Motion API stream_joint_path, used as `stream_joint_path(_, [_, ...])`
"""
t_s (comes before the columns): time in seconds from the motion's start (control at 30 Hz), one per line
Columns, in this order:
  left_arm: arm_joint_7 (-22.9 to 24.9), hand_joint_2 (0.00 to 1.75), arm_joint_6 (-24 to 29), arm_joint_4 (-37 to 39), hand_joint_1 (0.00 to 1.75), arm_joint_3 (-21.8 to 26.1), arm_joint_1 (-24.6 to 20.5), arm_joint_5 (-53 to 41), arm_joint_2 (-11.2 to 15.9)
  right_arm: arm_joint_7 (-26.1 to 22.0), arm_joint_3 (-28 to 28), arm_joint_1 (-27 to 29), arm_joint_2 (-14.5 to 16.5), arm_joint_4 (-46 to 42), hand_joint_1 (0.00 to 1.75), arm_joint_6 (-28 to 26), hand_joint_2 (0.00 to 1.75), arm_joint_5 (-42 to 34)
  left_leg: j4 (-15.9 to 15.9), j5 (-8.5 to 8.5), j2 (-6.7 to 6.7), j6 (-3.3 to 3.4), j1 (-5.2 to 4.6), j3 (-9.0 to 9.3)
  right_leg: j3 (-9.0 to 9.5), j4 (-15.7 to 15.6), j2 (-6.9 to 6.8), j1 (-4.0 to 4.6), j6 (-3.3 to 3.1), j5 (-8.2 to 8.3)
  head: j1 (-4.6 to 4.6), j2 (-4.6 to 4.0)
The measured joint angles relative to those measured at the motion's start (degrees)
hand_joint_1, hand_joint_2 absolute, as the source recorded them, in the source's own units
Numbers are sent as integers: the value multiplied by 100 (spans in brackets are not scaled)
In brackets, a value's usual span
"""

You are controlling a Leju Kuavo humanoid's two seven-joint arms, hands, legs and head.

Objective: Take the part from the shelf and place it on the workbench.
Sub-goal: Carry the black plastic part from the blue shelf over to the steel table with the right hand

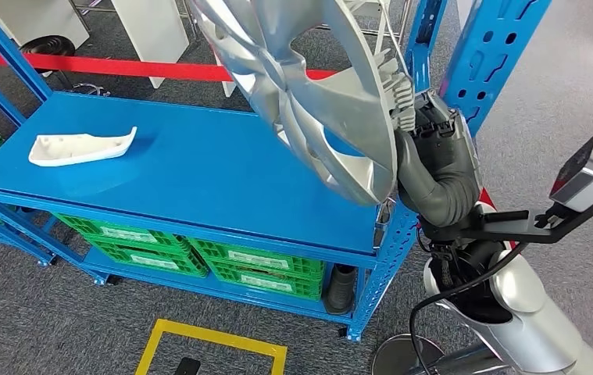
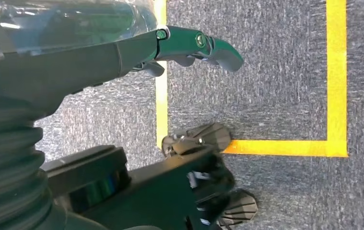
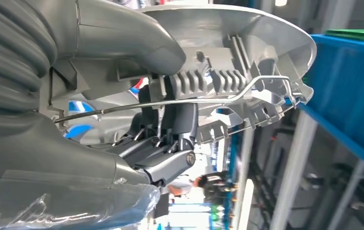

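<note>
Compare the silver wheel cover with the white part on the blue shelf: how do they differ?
The wheel cover is silver, round and large; the white part is white, long and much smaller. The wheel cover is held up, tilted, by the right hand gripping its rim; the white part lies flat on the blue shelf, untouched. The wheel cover has cut-out openings; the white part looks solid. Both look like moulded vehicle parts.

Wheel cover [image 1: 309, 101] above shelf [image 1: 199, 172]; crates [image 1: 199, 258] underneath.

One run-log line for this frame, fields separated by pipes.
stage: carrying | right hand: grips silver wheel cover at rim, raised over blue shelf | left hand: hangs over floor, holds nothing | white part: on shelf
</note>
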Motion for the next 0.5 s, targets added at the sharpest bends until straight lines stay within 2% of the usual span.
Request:
stream_joint_path(0.07, [0, 175, 1, 0, 0, 0, 6, 10, 0, -3, -2, 2, 0, -4, 175, 1, 175, 0, 740, -314, 0, 36, -44, -322, -2, -5, -7, 36, -28, 6, -9, 0])
stream_joint_path(0.1, [0, 175, 1, 0, 0, 0, 10, 14, 0, -4, -1, 5, -1, -4, 175, 1, 175, 0, 928, -336, 0, 68, -66, -406, -3, -5, -6, 57, -36, 5, -10, 0])
stream_joint_path(0.13, [0, 175, 2, 0, 0, 0, 12, 17, 0, -4, -1, 6, -1, -4, 175, 1, 175, 0, 903, -245, -1, 114, -92, -399, -1, -5, -1, 79, -42, 3, -13, 0])
stream_joint_path(0.17, [0, 175, 3, 0, 0, 0, 13, 18, 0, -4, -1, 7, -1, -4, 175, 0, 175, 0, 658, -54, -1, 175, -123, -295, 3, -5, 7, 100, -46, 1, -16, 0])
stream_joint_path(0.23, [0, 175, 6, -1, 0, -1, 11, 18, 5, -4, -4, 5, -1, -7, 175, 2, 175, 0, -74, 313, -2, 312, -192, 22, 11, -13, 19, 133, -46, -1, -16, 0])
stream_joint_path(0.27, [-1, 175, 8, -1, 0, -1, 9, 19, 8, -4, -5, 5, -1, -8, 175, 3, 175, 0, -359, 401, -2, 356, -220, 141, 9, -21, 23, 143, -34, 4, -17, 0])
stream_joint_path(0.3, [-1, 175, 9, -2, 0, -1, 7, 20, 11, -4, -7, 5, -1, -10, 175, 4, 175, 0, -519, 416, -2, 377, -239, 198, -3, -27, 24, 149, -14, 11, -19, 0])
stream_joint_path(0.43, [-16, 175, 29, -7, 0, -1, 22, 26, 1, -4, -12, 15, -7, -11, 175, 4, 175, 0, -650, 399, -18, 285, -224, 202, -15, -71, 3, 171, -77, 18, -15, 1])
stream_joint_path(0.5, [-25, 175, 32, -8, 0, -1, 28, 26, 0, -4, -15, 10, -7, -11, 175, 5, 175, 0, -650, 408, -27, 312, -224, 202, 14, -119, -4, 174, -43, 47, -5, 1])
